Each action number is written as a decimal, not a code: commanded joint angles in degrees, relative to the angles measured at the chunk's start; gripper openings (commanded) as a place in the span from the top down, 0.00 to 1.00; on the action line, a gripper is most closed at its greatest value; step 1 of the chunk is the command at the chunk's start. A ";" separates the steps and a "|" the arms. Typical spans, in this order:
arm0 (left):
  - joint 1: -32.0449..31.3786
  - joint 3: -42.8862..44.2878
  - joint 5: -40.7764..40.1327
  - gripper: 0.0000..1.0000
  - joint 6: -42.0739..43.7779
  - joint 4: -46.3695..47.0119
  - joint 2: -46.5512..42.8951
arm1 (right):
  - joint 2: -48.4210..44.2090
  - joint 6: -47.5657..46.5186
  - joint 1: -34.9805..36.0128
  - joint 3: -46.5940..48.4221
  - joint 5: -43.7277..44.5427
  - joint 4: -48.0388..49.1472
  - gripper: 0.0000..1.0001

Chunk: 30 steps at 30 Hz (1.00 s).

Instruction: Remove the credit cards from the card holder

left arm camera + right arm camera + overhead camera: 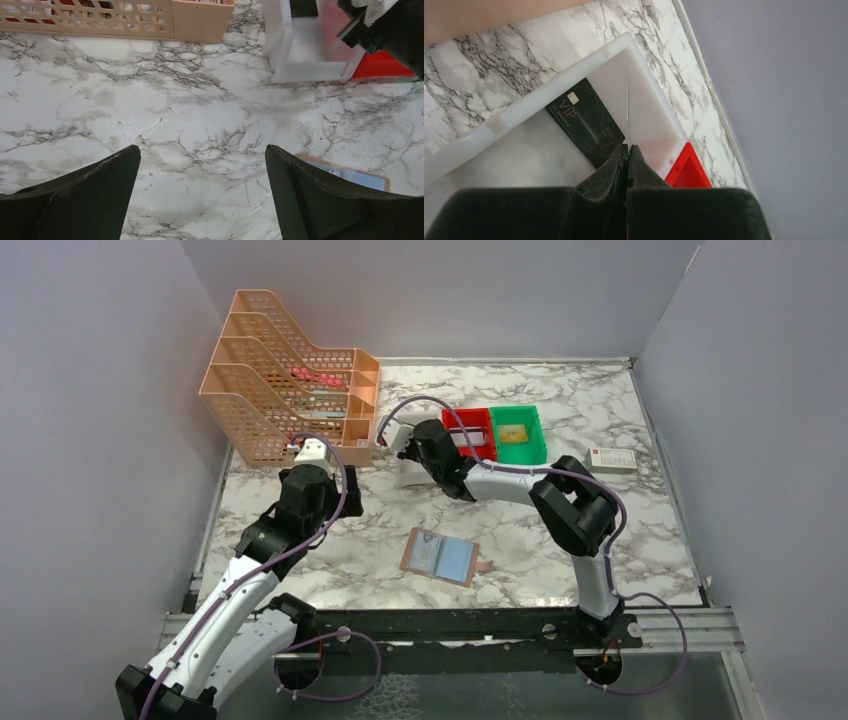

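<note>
The tan card holder (440, 557) lies spread open on the marble, pale blue panels up; its corner (350, 175) shows in the left wrist view. My right gripper (628, 146) is shut on a thin credit card (628, 100) seen edge-on, held upright over the white bin (524, 112). A black credit card (584, 120) lies flat inside that bin. In the top view the right gripper (403, 440) hangs over the bin's (410, 478) far end. My left gripper (200, 150) is open above bare marble, nothing between its fingers, left of the holder (312, 452).
A red bin (470, 430) and a green bin (518, 435) stand right of the white one. A peach file rack (290, 380) fills the back left. A small white box (612, 459) sits at the right. Grey walls close in three sides.
</note>
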 commanded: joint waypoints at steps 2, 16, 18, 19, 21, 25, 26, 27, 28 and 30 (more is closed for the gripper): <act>0.22 0.19 -1.68 0.01 1.33 0.26 -0.52 | 2.98 -7.75 -0.38 3.65 1.45 2.28 0.98; 0.22 0.20 -0.16 0.01 1.97 0.29 -1.02 | 4.72 -1.73 -2.48 6.04 -6.26 -7.60 0.98; 0.22 0.20 -0.16 0.01 1.98 0.28 -1.01 | 4.00 -0.65 -2.74 5.40 -7.78 -8.66 0.98; 0.22 0.22 -0.12 0.01 2.02 0.29 -1.01 | 3.66 -0.26 -2.91 5.18 -8.19 -8.84 0.98; 0.22 0.21 0.04 0.01 2.06 0.31 -0.84 | 3.41 0.24 -3.30 5.38 -9.56 -10.15 0.99; 0.22 0.28 0.44 0.01 2.15 0.33 -0.56 | 4.61 -0.39 -3.89 6.63 -7.66 -10.10 0.99; 0.22 0.30 0.53 0.01 2.17 0.28 -0.54 | 5.25 -1.07 -3.91 7.14 -6.55 -9.93 0.99; 0.18 0.34 0.54 0.01 2.15 0.26 -0.59 | 5.87 -1.89 -3.91 7.56 -5.71 -9.82 0.99; 0.22 0.31 0.46 0.01 2.22 0.27 -0.59 | 6.37 -2.64 -3.91 7.81 -4.92 -9.34 0.99; 0.22 0.31 0.46 0.01 2.23 0.30 -0.62 | 7.21 -4.12 -4.00 8.08 -3.78 -8.11 0.99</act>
